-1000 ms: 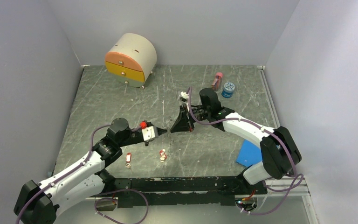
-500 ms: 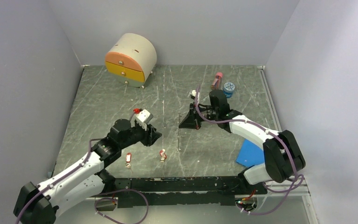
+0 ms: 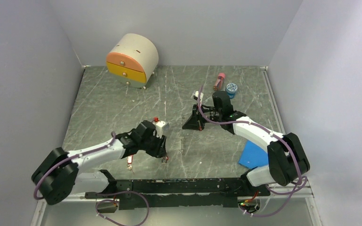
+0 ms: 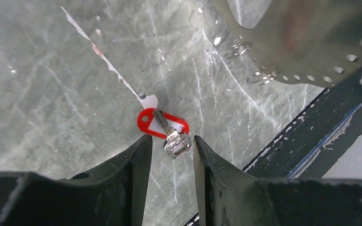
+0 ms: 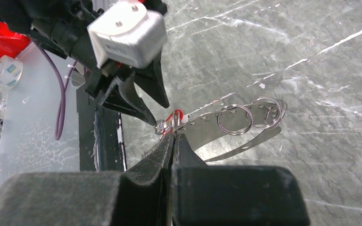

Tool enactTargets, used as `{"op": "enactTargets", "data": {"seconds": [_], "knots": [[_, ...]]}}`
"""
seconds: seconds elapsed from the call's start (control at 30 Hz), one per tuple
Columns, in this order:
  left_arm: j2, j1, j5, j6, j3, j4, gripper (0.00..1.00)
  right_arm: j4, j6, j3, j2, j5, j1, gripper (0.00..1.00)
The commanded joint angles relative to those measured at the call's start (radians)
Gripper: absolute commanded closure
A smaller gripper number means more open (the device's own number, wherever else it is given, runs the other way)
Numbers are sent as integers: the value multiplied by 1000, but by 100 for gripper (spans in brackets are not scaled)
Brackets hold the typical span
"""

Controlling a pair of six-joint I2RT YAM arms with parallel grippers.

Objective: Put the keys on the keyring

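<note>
A half-round drawer box (image 3: 132,59) stands in the far left corner of the tabletop (image 3: 108,103). Its pink and yellow drawer fronts are both closed, so I cannot see what is inside. Toward the far right corner a pink bottle (image 3: 219,81) lies on its side just beside a blue-lidded jar (image 3: 231,89) with its lid on. A blue sheet (image 3: 252,154) lies flat near the near right corner, next to my right arm, and a black rail (image 3: 193,181) runs along the near edge.

My left tool (image 4: 170,139) points down at a key (image 4: 165,128) lying flat on the tabletop close to that rail, about midway along the near edge. The tool is released. Its fingers are spread, with the key's silver head between their tips and a gap on either side, and the red tag points away from them. A second key (image 3: 130,161) lies just left of it, beside my left arm.

My right tool (image 5: 173,136) is clenched, and the keyring (image 5: 202,123) seems to start right at its tips. It is a thin perforated metal band that curves away above the tabletop and carries two small split rings (image 5: 234,119). My left tool stands to the left of my right tool's tips and nearer the near edge. The band hangs close to my left wrist camera, blurring the upper right corner of that view.
</note>
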Motion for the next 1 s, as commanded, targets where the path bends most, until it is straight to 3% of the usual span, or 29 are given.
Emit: {"op": "enactTargets", "data": {"seconds": [0.0,0.37,0.5,0.6,0.7,0.97], "knots": [[106,-60,-30,-22,106,-117,59,15,-10,3,-30,1,-5,100],[256,-172,-122,-17,215,-225,64,-2,-22,14,-20,-8,-5,100],[274,-193,-178,-12,241,-265,70,8,-16,11,-19,-14,-5,100],[276,-205,-184,-12,253,-273,83,14,-14,11,-19,-17,-5,100],[265,-210,-192,-13,258,-286,96,7,-19,14,-19,-18,-5,100],[87,-204,-205,26,262,-292,97,10,-21,13,-19,-33,-5,100]]}}
